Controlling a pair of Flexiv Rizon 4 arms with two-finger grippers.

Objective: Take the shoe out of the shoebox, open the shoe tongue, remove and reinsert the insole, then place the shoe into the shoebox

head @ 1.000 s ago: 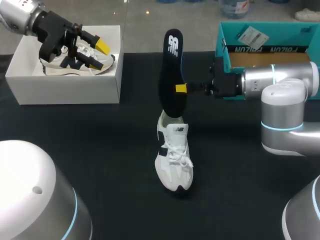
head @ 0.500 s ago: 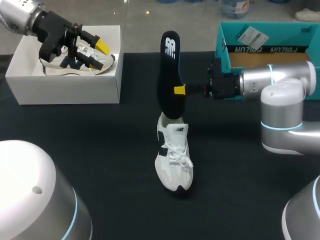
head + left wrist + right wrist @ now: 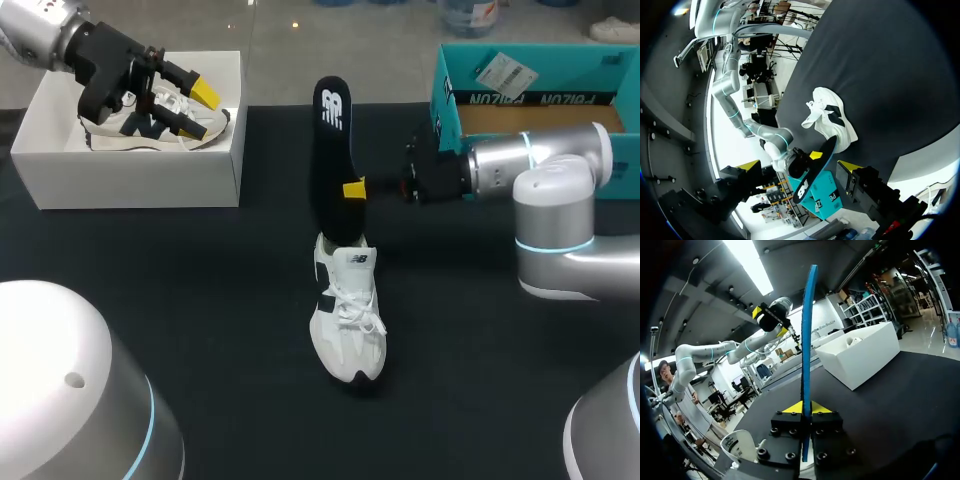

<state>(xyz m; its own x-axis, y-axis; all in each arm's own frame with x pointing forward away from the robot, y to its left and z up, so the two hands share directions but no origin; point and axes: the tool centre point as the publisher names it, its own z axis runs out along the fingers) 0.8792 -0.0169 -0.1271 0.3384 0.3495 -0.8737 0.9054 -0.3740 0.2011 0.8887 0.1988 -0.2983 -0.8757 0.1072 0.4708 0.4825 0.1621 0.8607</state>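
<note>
Over at the middle of the black surface, a white shoe with dark side panels stands on its sole, toe toward the robot and laces tied. Right above its heel, a dark insole stands nearly upright, tilted a little to the left. Its lower end meets the shoe's collar; whether it sits inside cannot be told. The right claw pinches the insole from both sides below its middle, its yellow tips pressed flat against it.

The left claw hangs over the white shoebox at the far left corner, fingers spread wide with nothing between them. A second shoe lies inside that box. A teal box sits at the far right, behind the right arm.
</note>
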